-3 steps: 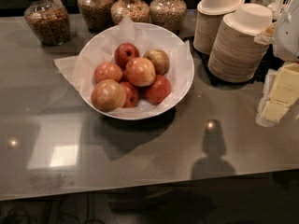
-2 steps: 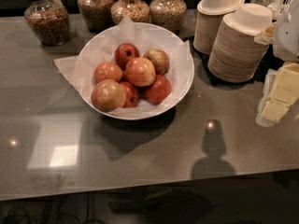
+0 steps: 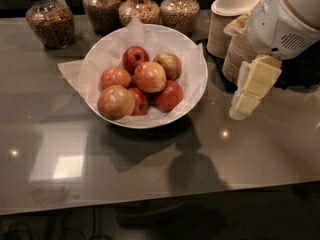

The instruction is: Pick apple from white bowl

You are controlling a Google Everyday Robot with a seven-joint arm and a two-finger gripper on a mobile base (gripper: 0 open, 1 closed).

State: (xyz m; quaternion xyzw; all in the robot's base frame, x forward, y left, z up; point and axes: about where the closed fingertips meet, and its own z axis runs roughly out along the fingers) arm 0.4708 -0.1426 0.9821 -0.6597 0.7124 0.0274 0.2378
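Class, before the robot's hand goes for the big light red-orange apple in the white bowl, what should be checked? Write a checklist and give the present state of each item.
1. Apple exposed on top of the pile in the white bowl: ok.
2. Hand above the apple: not ok; it hangs to the right of the bowl, over the table.
3. Way from hand to apple free: ok; only the bowl's rim and paper lining lie between.
4. Apple free to lift alone: not ok; it rests against neighbouring apples, which may roll.
5. Clearance from the stacked paper bowls: cannot tell; they stand close behind the hand.
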